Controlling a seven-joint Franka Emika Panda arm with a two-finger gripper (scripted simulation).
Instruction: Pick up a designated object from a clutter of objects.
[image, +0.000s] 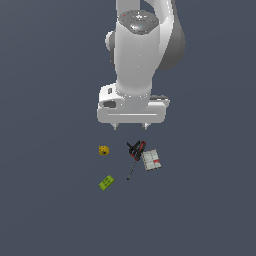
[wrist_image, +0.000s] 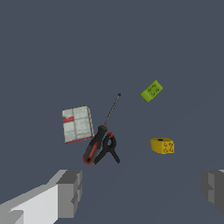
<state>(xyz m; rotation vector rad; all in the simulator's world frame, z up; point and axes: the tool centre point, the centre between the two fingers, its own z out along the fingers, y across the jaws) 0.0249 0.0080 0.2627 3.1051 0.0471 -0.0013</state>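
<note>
The designated object, a small flat grey-white box (image: 151, 159) (wrist_image: 77, 124) with a red patch, lies on the dark floor at the exterior view's right of the clutter. Beside it lies a red-and-black screwdriver (image: 135, 156) (wrist_image: 100, 135) with a small black clamp (wrist_image: 109, 149) at its handle. A yellow block (image: 103, 150) (wrist_image: 162, 145) and a green flat piece (image: 106, 182) (wrist_image: 152, 91) lie apart from them. My gripper (image: 130, 126) (wrist_image: 140, 192) hangs open above the clutter, holding nothing, its fingers (wrist_image: 69, 192) wide apart.
The arm's white body (image: 140, 55) rises above the gripper in the exterior view. The items rest on a plain dark grey surface (image: 50, 210) that stretches out on all sides.
</note>
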